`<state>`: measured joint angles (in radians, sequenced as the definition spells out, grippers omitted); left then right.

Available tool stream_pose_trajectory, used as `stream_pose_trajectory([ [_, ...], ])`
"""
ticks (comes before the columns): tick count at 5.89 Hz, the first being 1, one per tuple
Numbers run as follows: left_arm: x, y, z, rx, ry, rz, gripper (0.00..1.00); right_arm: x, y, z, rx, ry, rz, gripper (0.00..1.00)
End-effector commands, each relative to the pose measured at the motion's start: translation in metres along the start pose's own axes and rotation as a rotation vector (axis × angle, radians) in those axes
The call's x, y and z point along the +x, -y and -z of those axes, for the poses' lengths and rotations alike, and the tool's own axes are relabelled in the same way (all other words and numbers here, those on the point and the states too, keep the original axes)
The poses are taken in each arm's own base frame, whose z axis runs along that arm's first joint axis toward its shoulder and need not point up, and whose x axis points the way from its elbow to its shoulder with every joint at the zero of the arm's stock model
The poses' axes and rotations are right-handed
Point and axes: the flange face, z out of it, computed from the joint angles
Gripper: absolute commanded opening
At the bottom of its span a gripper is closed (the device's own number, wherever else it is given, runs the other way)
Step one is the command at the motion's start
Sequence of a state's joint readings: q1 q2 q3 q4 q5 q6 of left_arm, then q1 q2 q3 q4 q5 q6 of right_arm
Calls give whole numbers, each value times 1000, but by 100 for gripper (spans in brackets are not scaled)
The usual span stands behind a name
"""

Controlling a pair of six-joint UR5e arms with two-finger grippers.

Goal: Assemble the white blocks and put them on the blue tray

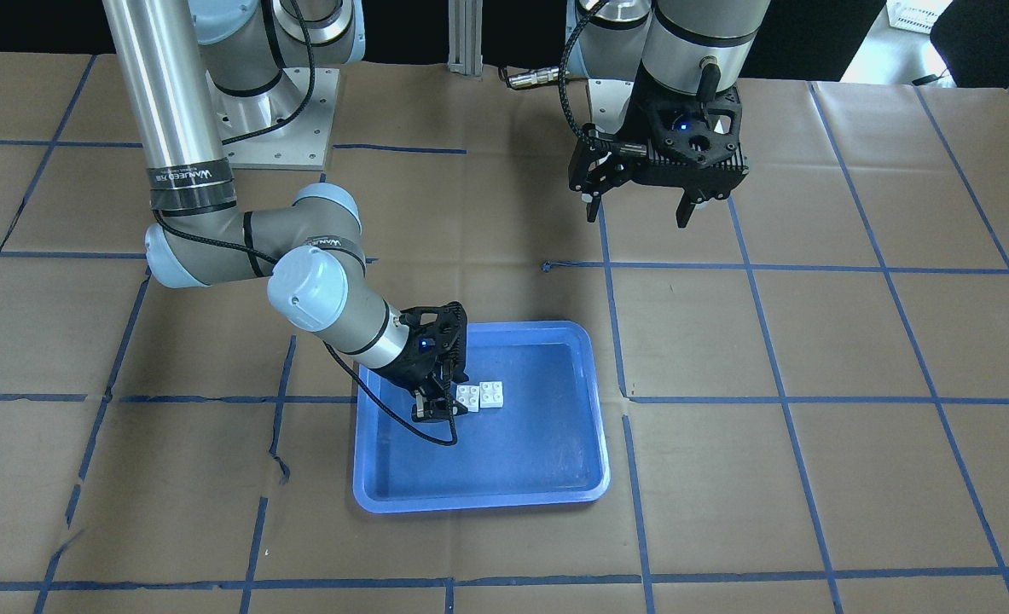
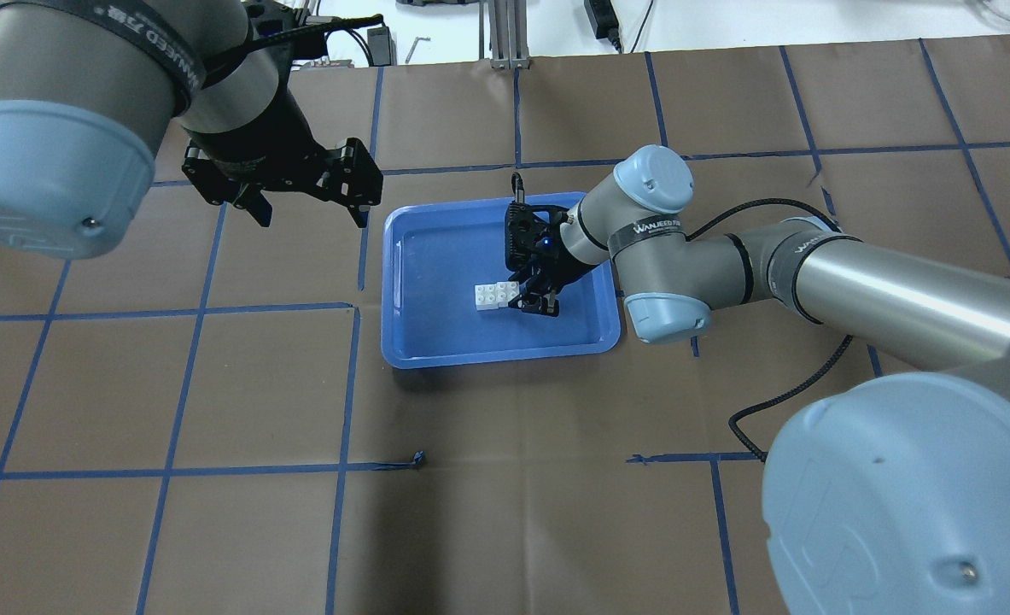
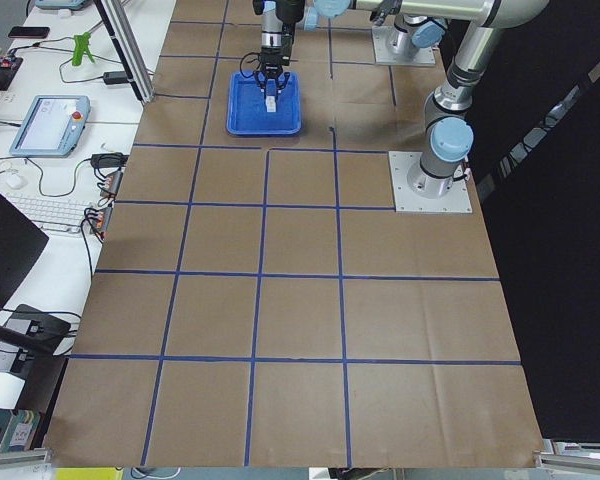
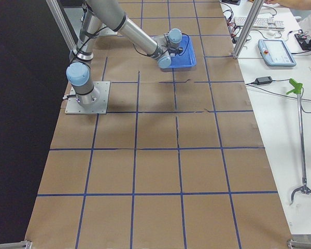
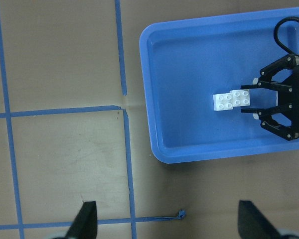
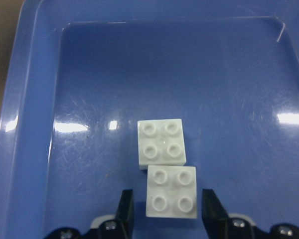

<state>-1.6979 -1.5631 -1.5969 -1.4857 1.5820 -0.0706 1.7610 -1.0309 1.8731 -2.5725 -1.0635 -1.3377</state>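
Observation:
Two white blocks (image 1: 493,393) lie touching, slightly offset, on the floor of the blue tray (image 1: 478,501). They show in the overhead view (image 2: 489,295), the left wrist view (image 5: 223,102) and the right wrist view (image 6: 161,142). My right gripper (image 1: 444,408) is low in the tray, open, and its fingers (image 6: 124,211) straddle the nearer block (image 6: 172,191) with small gaps on both sides. My left gripper (image 1: 636,215) is open and empty. It hangs above the bare table to the robot's left of the tray (image 2: 496,357).
Brown paper with a blue tape grid covers the table (image 2: 257,393). A loose curl of tape (image 2: 419,459) lies in front of the tray. The arm bases (image 1: 278,119) are bolted at the robot's edge. A desk with devices (image 3: 50,120) stands beyond the far edge.

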Motion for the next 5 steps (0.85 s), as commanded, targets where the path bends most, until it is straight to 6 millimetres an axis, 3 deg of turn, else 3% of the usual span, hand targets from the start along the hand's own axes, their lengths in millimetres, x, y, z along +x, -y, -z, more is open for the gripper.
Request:
stream_pose_trajectory([
  [1, -3, 1, 0, -2, 6, 3, 99, 0, 0, 0, -1, 1, -1, 59],
  [2, -4, 0, -1, -9, 10, 4, 99, 0, 0, 1, -1, 1, -2, 63],
  [4, -4, 0, -1, -8, 8, 6, 99, 3, 5, 12, -1, -16, -132, 99],
  [5, -4, 0, -1, -8, 8, 6, 99, 1, 16, 37, -9, -56, -189, 100],
])
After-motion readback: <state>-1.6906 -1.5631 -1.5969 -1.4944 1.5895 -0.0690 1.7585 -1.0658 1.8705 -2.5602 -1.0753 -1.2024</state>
